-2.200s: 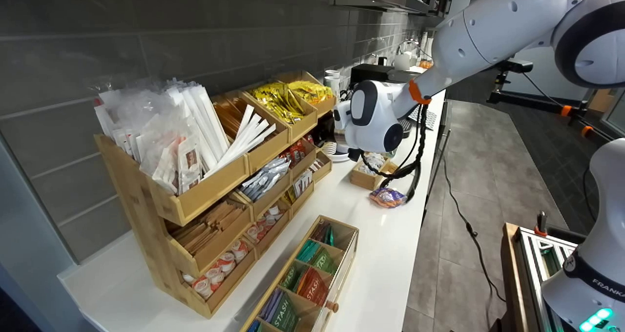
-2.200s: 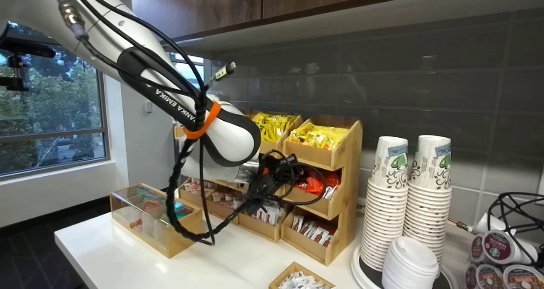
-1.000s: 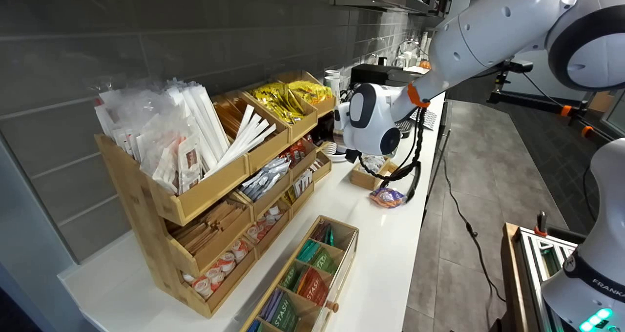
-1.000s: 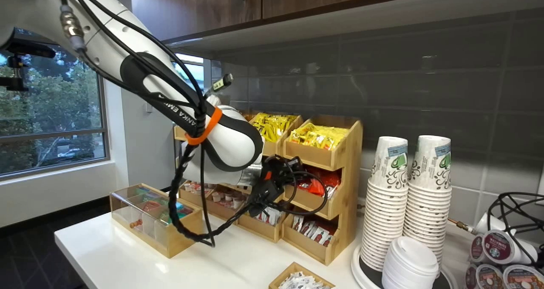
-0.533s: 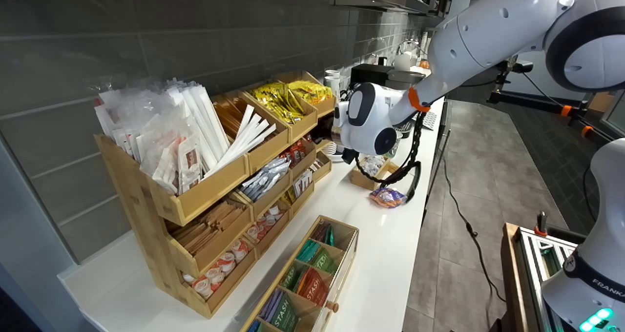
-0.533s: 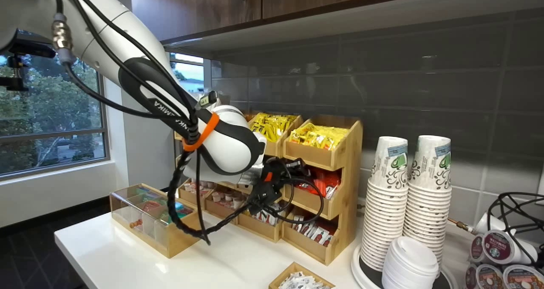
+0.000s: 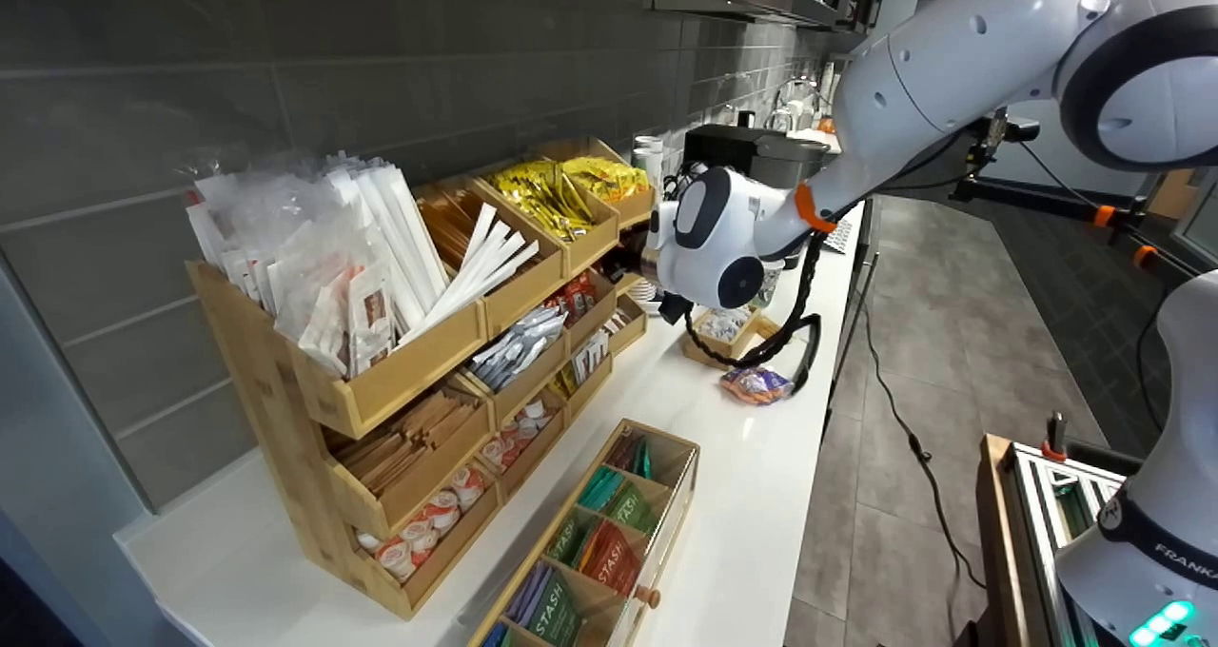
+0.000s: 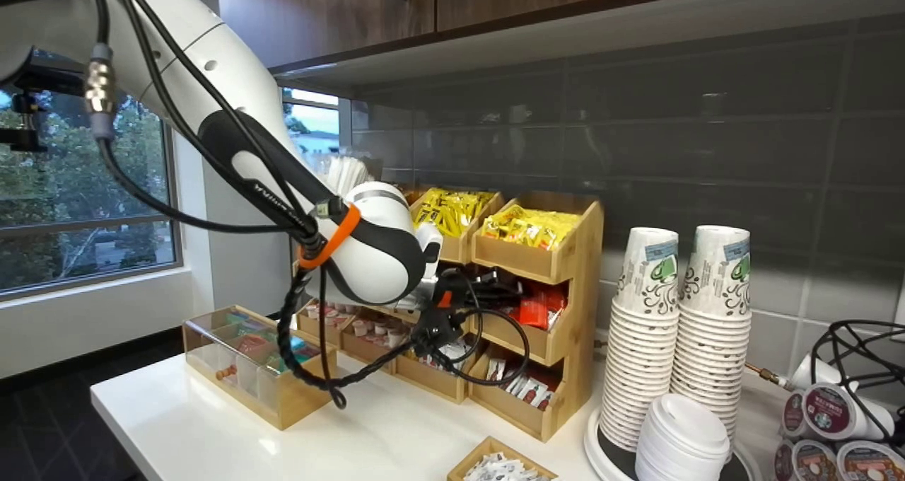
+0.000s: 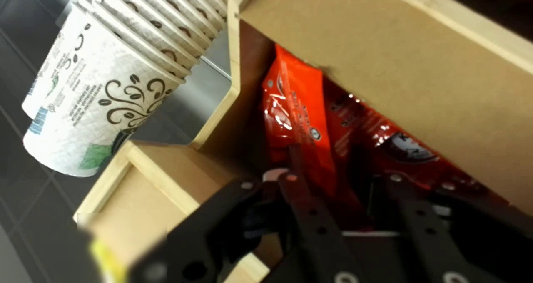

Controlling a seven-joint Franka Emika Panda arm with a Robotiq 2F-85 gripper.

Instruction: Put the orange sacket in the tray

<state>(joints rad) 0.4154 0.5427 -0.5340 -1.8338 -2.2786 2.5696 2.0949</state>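
Three tiers high, the wooden rack [image 7: 257,419] sits along the wall edge of the white counter [image 7: 742,514], and the claw [image 9: 336,170] is right up at the middle tier, at the end bin [image 9: 387,58] closest to the paper cups [image 9: 95,95]. Its fingers [image 9: 302,199] are spread with a decent gap between them, and as far as I can see they've got hold of nothing. The orange packet [image 9: 306,116] is in that end bin, close to the side wall, and in the wrist view part of it shows in the gap between the fingers. Can't tell if either finger is touching it, sorry. Some darker red packets [image 9: 412,147] sit just beside it in the same bin.

As for the rest, in an exterior view the arm [image 7: 952,67] reaches over the long front edge of the counter, with a black cable [image 8: 285,339] drooping underneath. There's a tea box [image 8: 297,409] with a clear front near the corner where that edge meets the short end. Further along, a small wooden box [image 7: 706,350] of white packets [image 7: 728,317] and a shiny purple and orange bag [image 7: 756,385] sit side by side near the front edge. The cups stand in two tall stacks just past the rack by the wall edge, with white lids [image 8: 682,431] right beside them. Yellow packets [image 8: 527,226] fill two of the top bins.
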